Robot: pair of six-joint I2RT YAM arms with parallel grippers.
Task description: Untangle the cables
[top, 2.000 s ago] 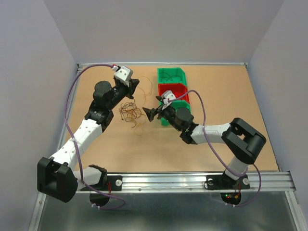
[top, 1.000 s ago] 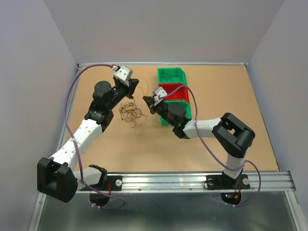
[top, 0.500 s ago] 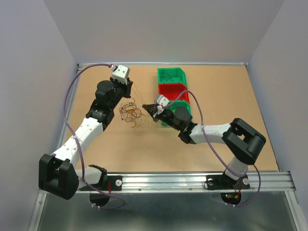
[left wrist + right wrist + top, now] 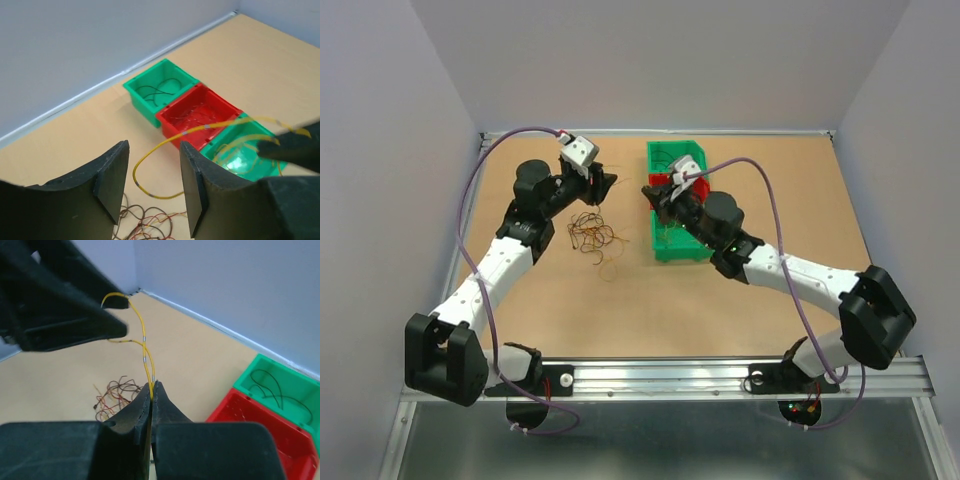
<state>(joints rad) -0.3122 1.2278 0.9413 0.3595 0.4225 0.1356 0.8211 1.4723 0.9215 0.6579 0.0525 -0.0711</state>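
Observation:
The cables lie as a loose tangle [image 4: 590, 232] of dark, reddish and yellow strands on the table between the arms, also seen as a tangle [image 4: 112, 397] in the right wrist view. My right gripper [image 4: 151, 386] is shut on one yellow cable [image 4: 144, 347], which arcs up toward the left gripper. In the left wrist view that yellow cable [image 4: 136, 170] loops between the spread fingers of my left gripper [image 4: 152, 165], unclamped. From above, the left gripper [image 4: 598, 186] hangs just behind the tangle, and the right gripper [image 4: 653, 190] is by the bins.
Three bins stand in a row right of the tangle: a far green bin [image 4: 676, 155] with dark cables, a red bin [image 4: 200, 107] in the middle, and a near green bin [image 4: 682, 243] with yellow cables. Walls enclose the table.
The left gripper has opened and let go of the yellow cable. The right arm has swung back and right toward the bins, now gripping that cable.

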